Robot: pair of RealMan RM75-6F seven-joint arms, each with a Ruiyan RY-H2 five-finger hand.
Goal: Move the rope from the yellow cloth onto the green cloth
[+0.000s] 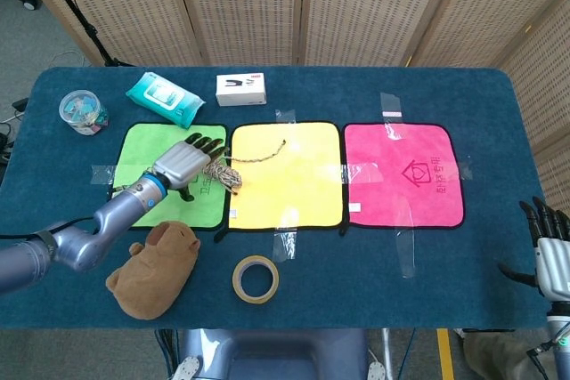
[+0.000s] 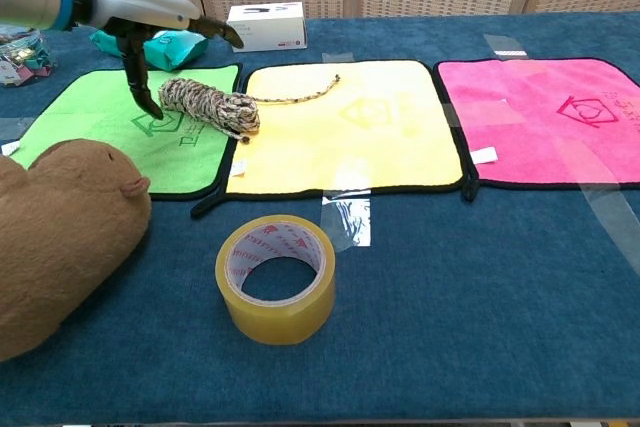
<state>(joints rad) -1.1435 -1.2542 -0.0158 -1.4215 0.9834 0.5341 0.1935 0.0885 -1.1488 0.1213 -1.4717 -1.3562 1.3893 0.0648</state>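
Observation:
The rope (image 2: 208,107) is a coiled bundle lying on the right part of the green cloth (image 2: 90,122), its end at the cloth's black hem. Its thin tail (image 2: 300,95) trails over the yellow cloth (image 2: 350,137). My left hand (image 2: 150,22) hovers over the bundle with fingers spread and holds nothing; its thumb points down beside the rope's left end. In the head view the left hand (image 1: 185,162) covers part of the rope (image 1: 223,174) over the green cloth (image 1: 142,144). My right hand (image 1: 550,246) sits off the table's near right corner, fingers apart.
A roll of yellow tape (image 2: 276,277) stands in front of the yellow cloth. A brown plush toy (image 2: 55,237) lies at the near left. A pink cloth (image 2: 545,112) is to the right. A wipes pack (image 1: 164,98), white box (image 1: 240,89) and small tub (image 1: 81,111) line the back.

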